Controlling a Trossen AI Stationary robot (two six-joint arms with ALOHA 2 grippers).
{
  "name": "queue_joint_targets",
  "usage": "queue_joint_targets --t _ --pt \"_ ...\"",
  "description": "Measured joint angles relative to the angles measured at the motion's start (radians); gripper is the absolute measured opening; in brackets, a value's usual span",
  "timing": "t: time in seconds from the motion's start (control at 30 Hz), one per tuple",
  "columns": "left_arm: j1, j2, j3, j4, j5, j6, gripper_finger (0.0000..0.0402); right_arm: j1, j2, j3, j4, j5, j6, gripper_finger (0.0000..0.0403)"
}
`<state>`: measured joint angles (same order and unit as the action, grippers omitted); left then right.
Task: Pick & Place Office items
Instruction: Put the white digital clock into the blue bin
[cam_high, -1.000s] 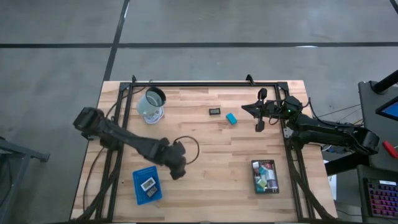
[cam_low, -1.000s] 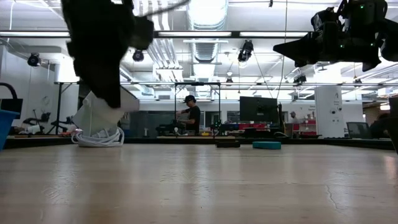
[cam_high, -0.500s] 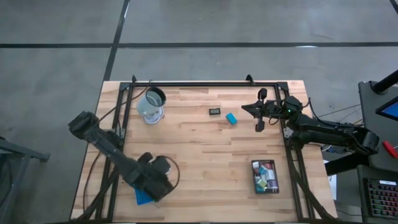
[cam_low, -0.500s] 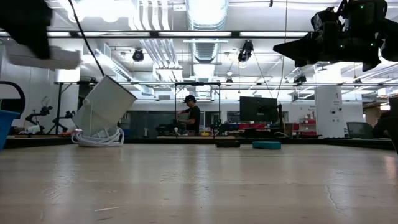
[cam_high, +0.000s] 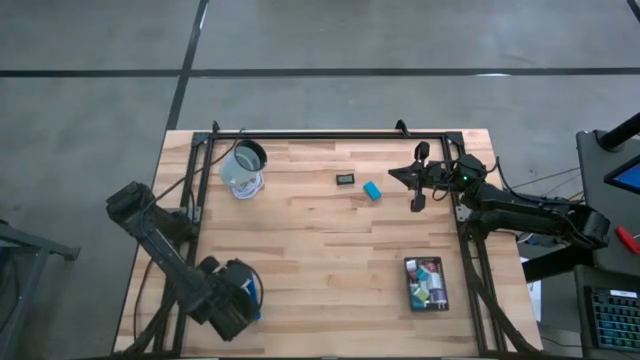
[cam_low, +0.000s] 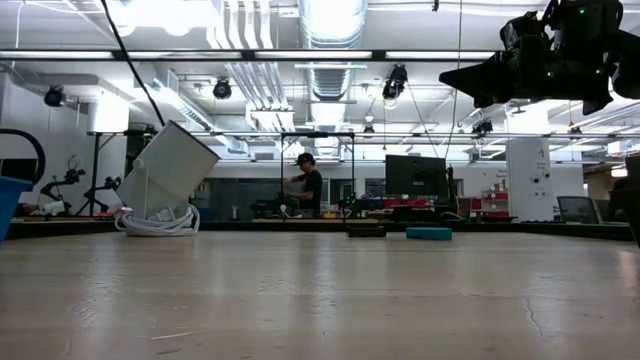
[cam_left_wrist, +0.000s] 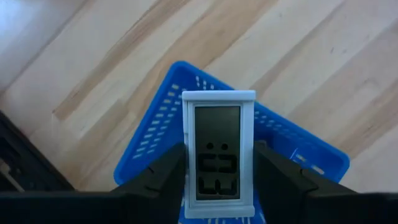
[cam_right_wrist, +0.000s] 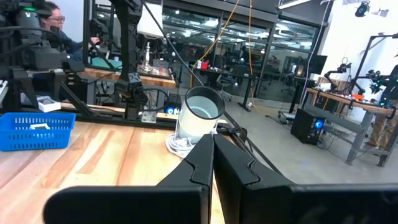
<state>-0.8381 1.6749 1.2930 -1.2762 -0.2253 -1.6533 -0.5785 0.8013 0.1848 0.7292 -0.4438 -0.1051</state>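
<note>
My left gripper (cam_high: 232, 300) is at the table's near left, above the blue tray (cam_left_wrist: 155, 124). It is shut on a flat white-framed rectangle with a dark display face (cam_left_wrist: 217, 143). My right gripper (cam_high: 415, 187) hangs shut and empty above the far right of the table, and its fingers are closed together in the right wrist view (cam_right_wrist: 213, 155). A dark flat rectangle (cam_high: 346, 179) and a teal block (cam_high: 372, 190) lie flat on the wood at the far middle. They also show in the low view, the rectangle (cam_low: 366, 230) and the block (cam_low: 428, 233). My left gripper pinches the white-framed rectangle by its two long side edges (cam_left_wrist: 186, 168) between its two fingers, toward one end of the piece. The fingers point down from above and lie along the piece. It is held face up, above the blue tray and turned askew to it.
A black tray (cam_high: 427, 283) with several coloured pieces stands at the near right. A white round cup (cam_high: 243, 168) leans on a coil of white cable at the far left. A black frame (cam_high: 330, 135) runs along the table's edges. Bare wood lies in the middle.
My left gripper has swung from the table's middle toward the near left corner and now hangs over the blue tray, covering most of it in the high view. It has left the low view.
</note>
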Motion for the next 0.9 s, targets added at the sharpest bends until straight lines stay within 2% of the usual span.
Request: queue_joint_targets --t 0.3,0.57,0.73,0.9 --pt "-0.012 0.001 -0.047 0.007 -0.009 -0.092 0.0165 0.0 0.0 0.0 0.0 0.0 0.0 0.0008" --pt "-0.013 0.002 -0.135 0.126 0.046 -0.119 0.0165 0.0 0.0 0.0 0.0 0.0 0.0 0.0008" --pt "-0.014 0.002 -0.172 0.154 0.054 -0.135 0.0165 0.0 0.0 0.0 0.0 0.0 0.0 0.0008" --pt "-0.014 0.002 -0.22 0.263 0.055 -0.106 0.0165 0.0 0.0 0.0 0.0 0.0 0.0 0.0008"
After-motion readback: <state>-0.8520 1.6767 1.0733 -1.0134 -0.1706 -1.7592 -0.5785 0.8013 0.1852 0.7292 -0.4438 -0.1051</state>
